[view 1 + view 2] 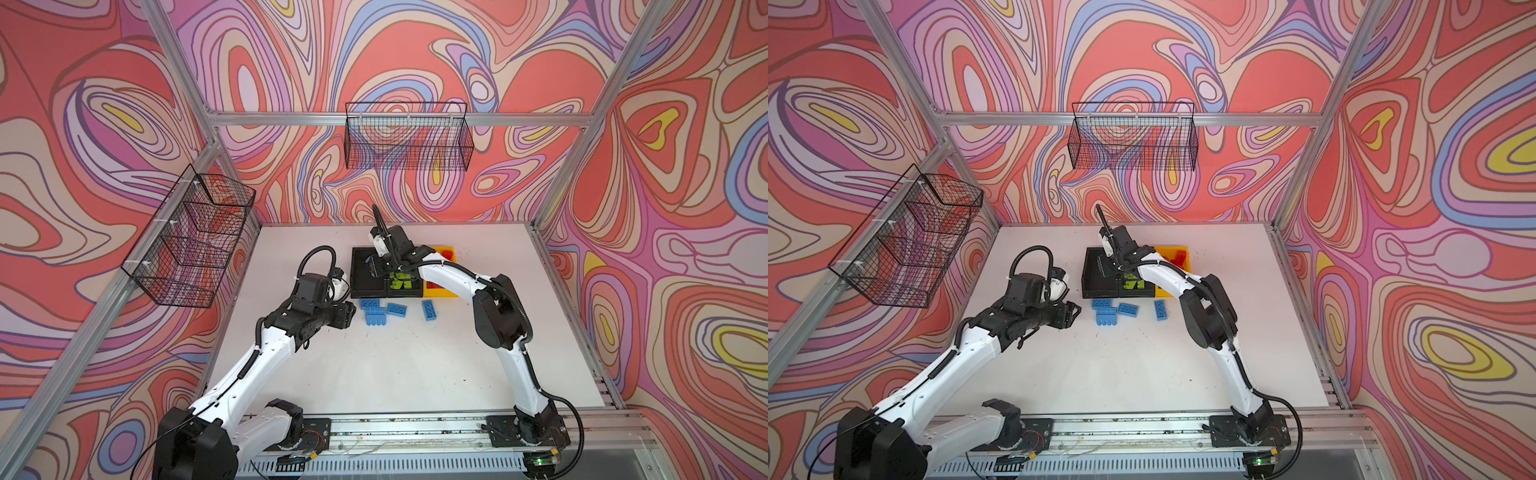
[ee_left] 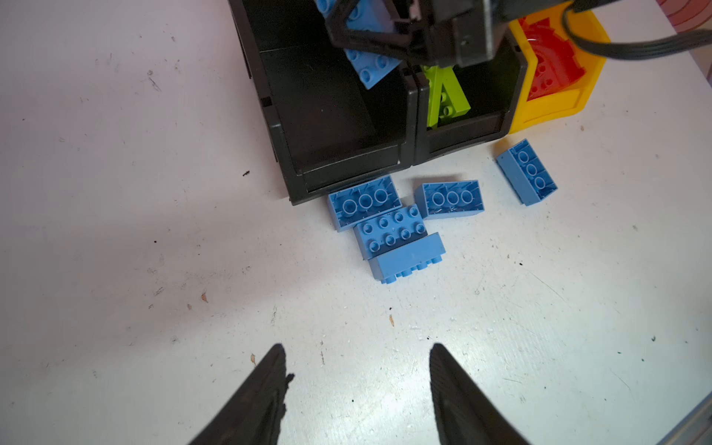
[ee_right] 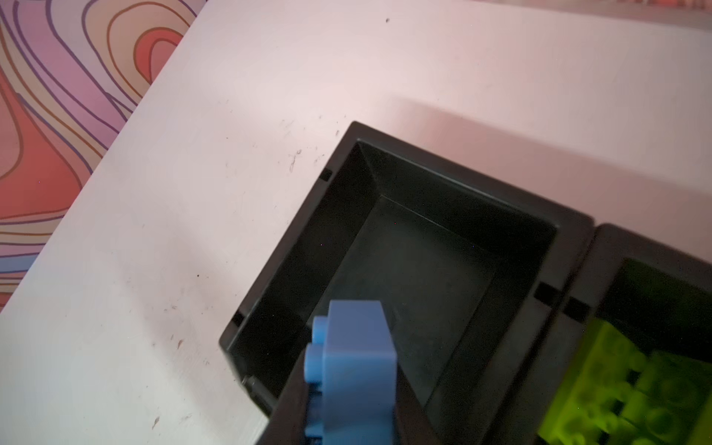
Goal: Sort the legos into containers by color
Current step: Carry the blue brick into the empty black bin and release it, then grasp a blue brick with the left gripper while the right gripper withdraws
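Your left end effector (image 2: 357, 358) gapes, holding nothing. Unseen from the right wrist, five blue bricks (image 2: 389, 229) lie on the counter (image 2: 154, 192) before the bare black bin (image 2: 346, 167). Over that bin, the right end effector (image 3: 350, 385) grips a blue brick (image 3: 360, 346). Beside it, another black bin (image 2: 466, 133) holds green bricks (image 2: 447, 94); the yellow bin (image 2: 547, 113), red bricks (image 2: 547, 65).

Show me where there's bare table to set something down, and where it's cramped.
Free: the table between the blue bricks and the near rail, and the strip behind the bins to the back wall. Crowded: the bins' front edge, where those bricks cluster.
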Controlling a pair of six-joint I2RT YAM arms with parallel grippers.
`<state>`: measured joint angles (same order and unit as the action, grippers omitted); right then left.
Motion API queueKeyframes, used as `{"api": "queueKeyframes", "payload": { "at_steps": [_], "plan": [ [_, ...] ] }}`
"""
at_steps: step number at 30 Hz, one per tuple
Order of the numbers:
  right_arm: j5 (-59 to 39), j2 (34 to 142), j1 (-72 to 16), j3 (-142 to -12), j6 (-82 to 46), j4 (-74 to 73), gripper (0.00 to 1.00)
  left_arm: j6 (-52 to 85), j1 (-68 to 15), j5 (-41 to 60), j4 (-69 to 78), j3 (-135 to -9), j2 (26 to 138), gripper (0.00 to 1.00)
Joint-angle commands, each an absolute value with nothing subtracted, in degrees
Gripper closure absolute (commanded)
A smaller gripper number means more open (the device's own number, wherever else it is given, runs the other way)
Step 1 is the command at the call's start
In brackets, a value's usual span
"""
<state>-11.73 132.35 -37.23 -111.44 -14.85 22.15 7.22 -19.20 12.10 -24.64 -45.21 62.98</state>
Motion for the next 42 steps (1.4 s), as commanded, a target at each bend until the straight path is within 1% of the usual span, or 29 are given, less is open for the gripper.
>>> {"api": "queueKeyframes", "payload": {
  "at_steps": [1, 4, 7, 10, 12, 14, 18, 21, 28, 32, 35, 38, 42],
  "plan": [
    [-14.8, 134.5, -37.4, -113.2, -18.4, 18.3, 0.76, 6.3, -19.6, 14.1, -25.5, -44.9, 63.0, 0.38],
    [-13.9, 135.9, -37.4, -114.0, -18.1, 18.2, 0.75, 5.9, -19.6, 14.3, -25.6, -45.2, 63.2, 0.38],
    [-14.0, 136.5, -37.4, -113.2, -17.7, 17.1, 0.71, 5.5, -20.0, 16.1, -25.4, -45.2, 63.8, 0.39],
    [-14.8, 136.5, -37.4, -112.1, -18.2, 14.9, 0.62, 4.8, -21.4, 16.5, -25.9, -45.6, 65.0, 0.40],
    [-14.8, 136.1, -37.4, -112.2, -18.5, 14.2, 0.54, 3.9, -22.8, 15.5, -26.4, -46.0, 65.9, 0.40],
    [-14.1, 135.3, -37.4, -112.2, -18.3, 13.8, 0.48, 2.5, -24.2, 14.0, -27.1, -46.5, 66.9, 0.40],
    [-13.1, 132.0, -37.0, -111.9, -17.5, 14.5, 0.48, -0.9, -26.3, 12.3, -28.2, -48.6, 70.1, 0.40],
    [-11.7, 126.2, -35.6, -107.9, -17.4, 13.5, 0.48, -3.7, -27.5, 12.5, -27.5, -50.4, 73.7, 0.40],
    [-10.3, 107.9, -29.0, -90.7, -19.5, 9.1, 0.51, -11.9, -30.1, 12.3, -28.7, -58.9, 86.3, 0.38],
    [-8.9, 96.0, -25.4, -78.7, -21.5, 6.0, 0.51, -14.7, -30.4, 11.6, -29.0, -61.7, 92.1, 0.38],
    [-8.5, 89.2, -22.7, -70.6, -23.3, 4.9, 0.52, -16.1, -30.7, 11.4, -28.8, -63.3, 95.2, 0.39],
    [-9.1, 84.8, -19.2, -65.6, -24.0, 6.2, 0.52, -17.7, -31.3, 11.0, -29.1, -64.9, 97.6, 0.40],
    [-9.1, 82.0, -16.1, -62.8, -23.6, 8.1, 0.52, -19.4, -32.6, 10.1, -29.6, -65.4, 98.9, 0.42]
  ]
}}
